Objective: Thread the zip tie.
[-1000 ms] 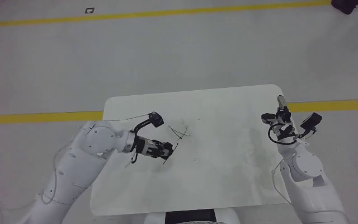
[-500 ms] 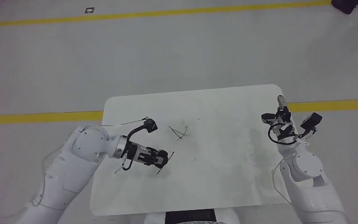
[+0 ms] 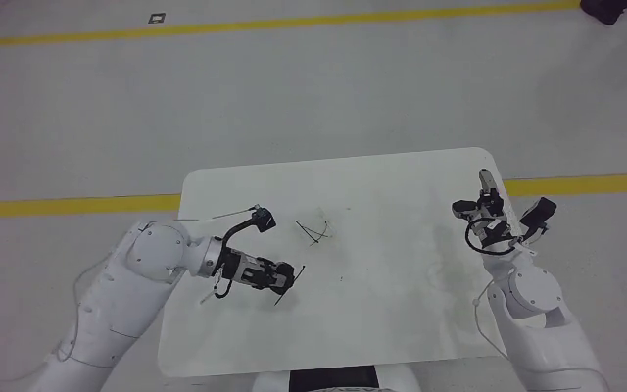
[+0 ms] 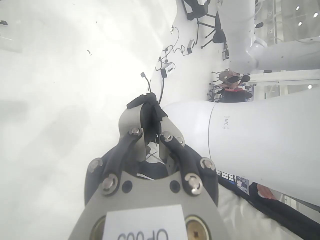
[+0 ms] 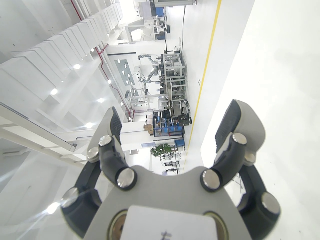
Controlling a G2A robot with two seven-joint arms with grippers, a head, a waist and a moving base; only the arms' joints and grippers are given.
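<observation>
Top view: the left gripper [image 3: 282, 277] is held well up over the near-left part of the table [image 3: 392, 323], pinching a black zip tie [image 3: 299, 272], a faint line here whose lie is uncertain, apart from the heap of loose zip ties [image 3: 313, 231]; the right gripper [image 3: 484, 181] stands well apart at the right edge, probably awaiting the free end. Left wrist view: its fingers [image 4: 128, 123] are clamped on the strap partway along, so the square head [image 4: 143, 74] juts clear beyond them, likely keeping the slot reachable. Right wrist view: that gripper's fingers [image 5: 225, 126] are spread wide, nothing between them, aimed past the table.
</observation>
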